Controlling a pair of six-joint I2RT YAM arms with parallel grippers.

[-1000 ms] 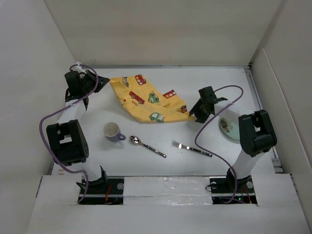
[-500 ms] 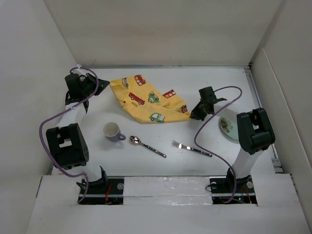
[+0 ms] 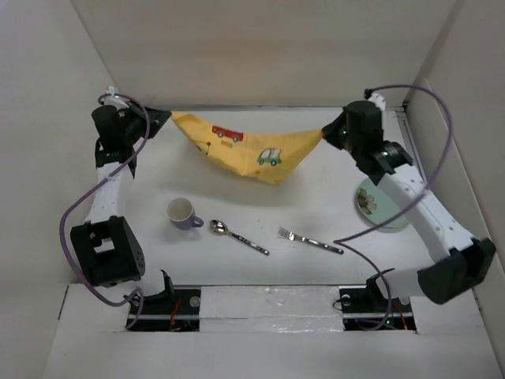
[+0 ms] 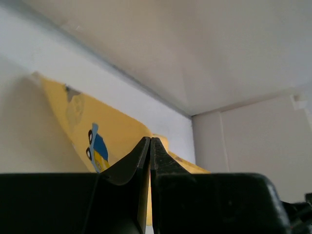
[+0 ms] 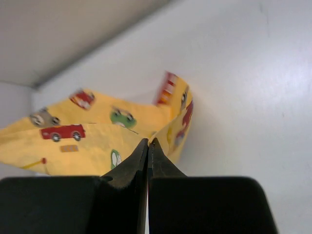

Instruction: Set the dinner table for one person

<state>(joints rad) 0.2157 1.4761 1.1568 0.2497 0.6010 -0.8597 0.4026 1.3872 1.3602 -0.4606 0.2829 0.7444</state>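
A yellow placemat printed with cartoon cars hangs stretched between my two grippers above the far part of the dinner table. My left gripper is shut on its left corner. My right gripper is shut on its right corner. The cloth sags in the middle. In the left wrist view the placemat spreads beyond the shut left gripper. In the right wrist view the placemat folds around the shut right gripper.
A purple cup stands on the left of the table. A spoon and a fork lie near the front. A pale green plate sits at the right, partly under the right arm. Walls enclose the sides.
The right gripper closed on the placemat's right corner and rose toward the back right. The left gripper lifted too, so the cloth now hangs off the table between them.
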